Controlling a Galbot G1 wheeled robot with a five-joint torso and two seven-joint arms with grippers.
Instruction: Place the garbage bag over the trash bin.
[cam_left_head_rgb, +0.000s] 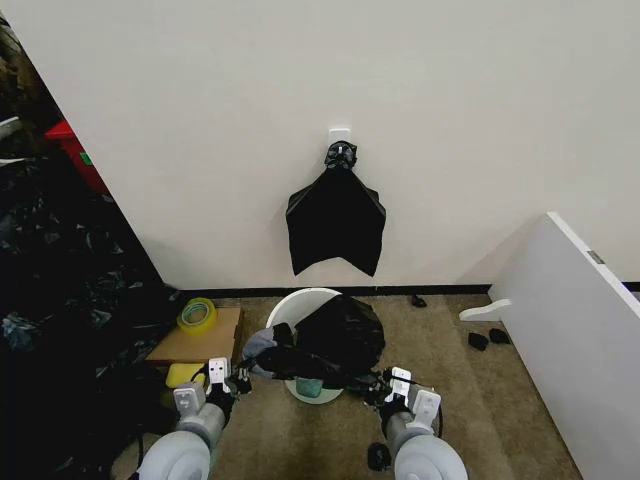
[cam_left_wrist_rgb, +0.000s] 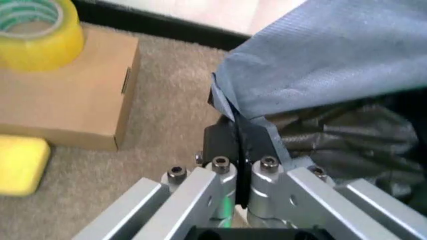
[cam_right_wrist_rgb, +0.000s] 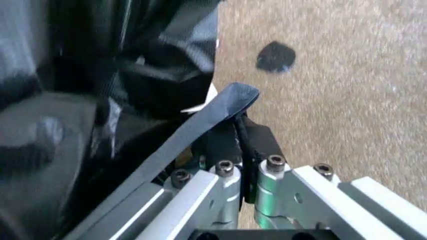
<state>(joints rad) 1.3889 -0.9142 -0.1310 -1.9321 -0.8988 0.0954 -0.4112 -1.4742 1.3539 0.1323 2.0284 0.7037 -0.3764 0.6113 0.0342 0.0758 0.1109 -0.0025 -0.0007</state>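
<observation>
Both grippers, left gripper (cam_left_head_rgb: 238, 378) and right gripper (cam_left_head_rgb: 378, 385), are pinching opposite edges of the garbage bag (cam_left_head_rgb: 338, 335), stretching it between them over the trash bin (cam_left_head_rgb: 296, 305); next: lowering evenly past the rim.

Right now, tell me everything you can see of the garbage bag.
The garbage bag is thin, glossy, crinkled black plastic, bunched into a rounded heap over the right part of the round cream-white plastic trash bin, whose left rim is uncovered. It is stretched between both tools near the floor: the left tool is shut on a flat fold of its edge that looks bluish-grey there, and the right tool is shut on another strip-like fold. It hangs slack and wrinkled between them.
</observation>
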